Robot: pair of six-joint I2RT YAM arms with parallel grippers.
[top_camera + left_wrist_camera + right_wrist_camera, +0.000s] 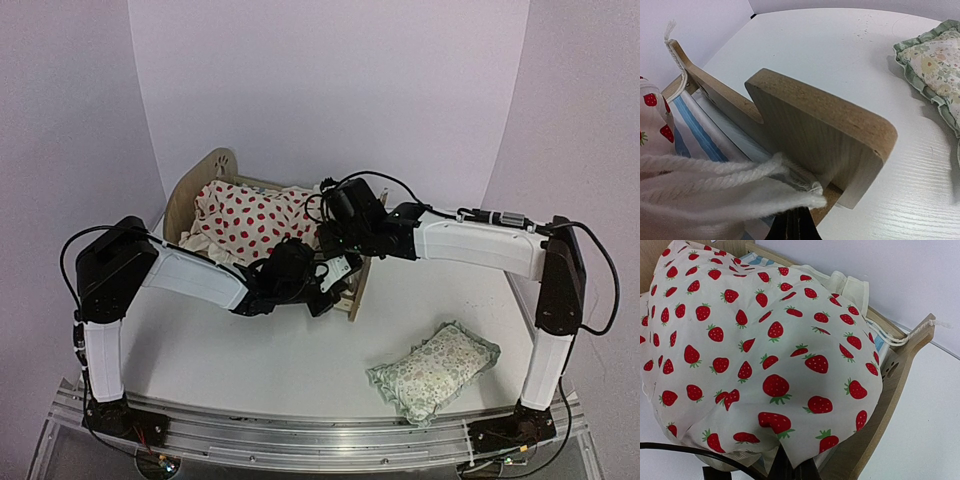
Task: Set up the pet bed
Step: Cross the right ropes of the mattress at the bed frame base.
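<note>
Left gripper (792, 220) being pressed shut at white cords (715, 180), hold uncertain | strawberry cushion (765, 355) being pinched by right gripper (787, 465) | risk: pet bed (200, 190) being dragged by snagged cords.

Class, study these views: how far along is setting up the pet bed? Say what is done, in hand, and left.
Done: the strawberry cushion lies on the pet bed, bunched up. In hand: the right gripper pinches its edge; the left gripper is shut beside the white cords at the footboard. Left: flattening the cushion, and probably adding the floral pillow, which lies off the bed.
</note>
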